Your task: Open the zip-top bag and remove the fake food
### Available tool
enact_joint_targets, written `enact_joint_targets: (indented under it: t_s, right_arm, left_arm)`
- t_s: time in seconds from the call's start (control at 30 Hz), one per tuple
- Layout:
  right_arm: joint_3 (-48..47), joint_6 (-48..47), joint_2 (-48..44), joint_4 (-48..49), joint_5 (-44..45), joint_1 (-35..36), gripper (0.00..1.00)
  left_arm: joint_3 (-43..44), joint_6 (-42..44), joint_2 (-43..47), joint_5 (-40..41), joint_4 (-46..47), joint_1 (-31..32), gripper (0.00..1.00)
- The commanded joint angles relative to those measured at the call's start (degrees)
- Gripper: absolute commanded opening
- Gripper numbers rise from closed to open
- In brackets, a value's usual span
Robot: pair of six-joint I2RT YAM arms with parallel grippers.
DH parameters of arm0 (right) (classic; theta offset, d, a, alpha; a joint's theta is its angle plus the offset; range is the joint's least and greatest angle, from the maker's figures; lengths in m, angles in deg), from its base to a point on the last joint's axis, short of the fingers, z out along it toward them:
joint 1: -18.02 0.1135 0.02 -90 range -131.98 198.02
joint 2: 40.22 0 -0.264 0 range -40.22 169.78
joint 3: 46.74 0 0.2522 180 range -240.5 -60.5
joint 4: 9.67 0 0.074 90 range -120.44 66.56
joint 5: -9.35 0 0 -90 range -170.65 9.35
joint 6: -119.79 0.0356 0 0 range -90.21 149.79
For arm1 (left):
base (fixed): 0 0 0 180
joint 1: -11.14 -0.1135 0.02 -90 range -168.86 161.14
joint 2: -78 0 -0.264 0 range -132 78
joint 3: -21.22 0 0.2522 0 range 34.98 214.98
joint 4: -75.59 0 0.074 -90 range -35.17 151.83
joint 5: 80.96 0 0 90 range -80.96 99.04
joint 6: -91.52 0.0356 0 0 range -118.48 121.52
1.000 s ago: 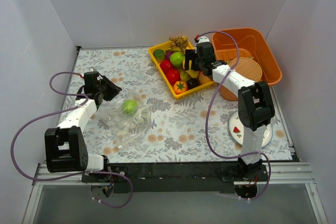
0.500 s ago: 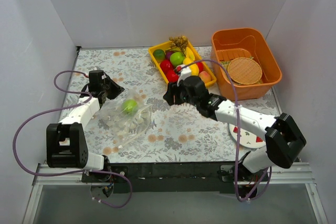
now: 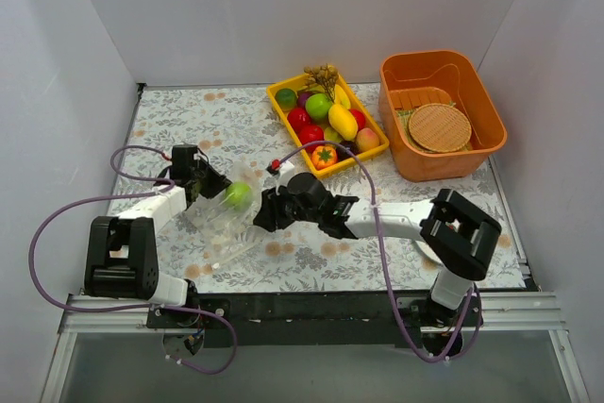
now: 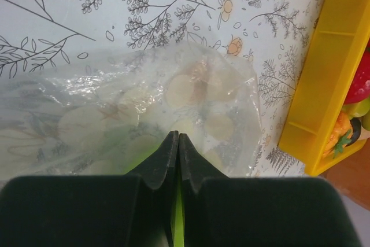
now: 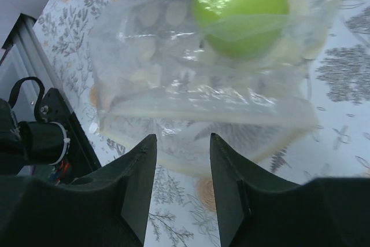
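The clear zip-top bag lies crumpled on the floral mat, left of centre. Inside it are a light green apple and pale round slices. My left gripper is at the bag's left end. In the left wrist view it is shut, its tips pressed together on the bag's plastic. My right gripper is open at the bag's right side. In the right wrist view it is low, just short of the bag's zip strip, with the apple beyond.
A yellow tray full of toy fruit stands at the back centre, and its wall shows in the left wrist view. An orange basket holding a woven disc stands at the back right. White walls enclose the table.
My right arm has swung from the yellow tray down and left to the bag. My left gripper has moved right onto the bag and shut.
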Motion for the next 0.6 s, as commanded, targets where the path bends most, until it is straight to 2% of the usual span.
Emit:
enact_joint_targets:
  t_s: [0.0,0.1,0.23,0.43,0.57]
  right_arm:
    - [-5.06,4.16,4.99,5.65,-1.83,3.16,0.5]
    - [-5.59,5.83,7.9,5.83,-0.34,3.52,0.53]
    - [-6.73,5.84,10.0,5.39,2.57,3.52,0.68]
    - [-8.67,5.4,11.86,3.63,9.85,3.43,0.76]
    - [-6.57,4.78,11.6,5.55,13.64,2.21,0.78]
  left_arm:
    - [-2.63,-0.49,1.68,1.08,2.57,0.42,0.0]
    - [-4.21,-0.49,2.39,0.82,2.83,0.51,0.0]
    - [-6.41,-0.84,3.62,0.47,3.62,0.78,0.0]
    - [-8.35,-1.46,5.2,-0.94,4.33,1.65,0.0]
    - [-8.79,-1.81,9.67,-0.59,3.19,2.01,0.0]
